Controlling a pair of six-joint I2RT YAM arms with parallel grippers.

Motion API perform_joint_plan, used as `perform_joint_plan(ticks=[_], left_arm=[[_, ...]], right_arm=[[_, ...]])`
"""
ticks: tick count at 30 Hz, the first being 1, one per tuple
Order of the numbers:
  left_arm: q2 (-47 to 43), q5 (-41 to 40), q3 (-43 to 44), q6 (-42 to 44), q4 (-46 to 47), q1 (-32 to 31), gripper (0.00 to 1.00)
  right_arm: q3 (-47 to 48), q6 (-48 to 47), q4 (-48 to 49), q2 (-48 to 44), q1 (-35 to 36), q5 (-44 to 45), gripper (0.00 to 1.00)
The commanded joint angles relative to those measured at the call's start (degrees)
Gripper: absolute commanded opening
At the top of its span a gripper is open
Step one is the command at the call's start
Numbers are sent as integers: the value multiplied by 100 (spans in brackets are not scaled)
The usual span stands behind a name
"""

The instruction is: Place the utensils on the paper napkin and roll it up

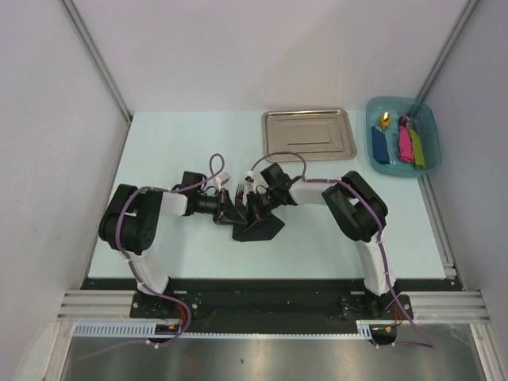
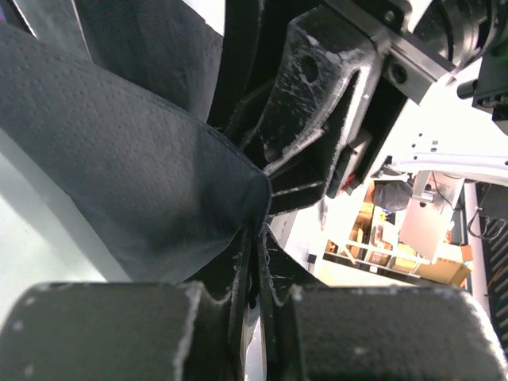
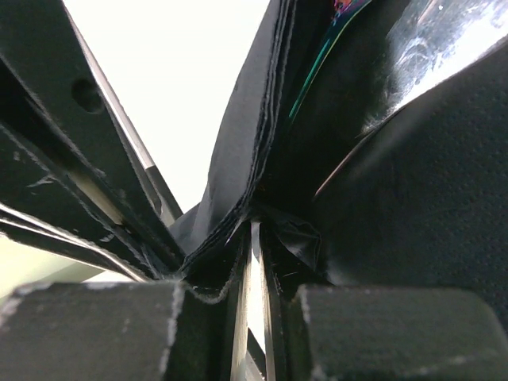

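Observation:
The black paper napkin (image 1: 260, 226) is lifted and folded at the table's middle, between both arms. My left gripper (image 1: 231, 213) comes in from the left and is shut on a pinched fold of the napkin (image 2: 119, 175). My right gripper (image 1: 252, 206) comes in from the right, shut on the napkin's layered edge (image 3: 246, 135). Fork tines (image 1: 240, 190) stick out just behind the grippers. A slim iridescent utensil handle (image 3: 313, 83) shows inside the fold. Another shiny metal utensil part shows beside it in the napkin. The two grippers nearly touch.
A shiny steel tray (image 1: 309, 135) lies at the back centre. A teal bin (image 1: 432, 119) at the back right holds blue, pink and green items (image 1: 406, 143). White walls enclose the table on the left, back and right.

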Motion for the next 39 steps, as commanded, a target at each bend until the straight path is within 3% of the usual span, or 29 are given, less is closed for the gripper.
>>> perform_joint_plan(ticks=[1, 17, 39], left_arm=[[128, -94, -93, -303, 605, -56, 10], [295, -569, 74, 409, -168, -30, 7], [286, -595, 223, 39, 245, -337, 7]], right_arm=[[83, 29, 128, 62, -35, 36, 12], [-40, -330, -425, -712, -360, -52, 14], [74, -770, -970, -123, -299, 379, 11]])
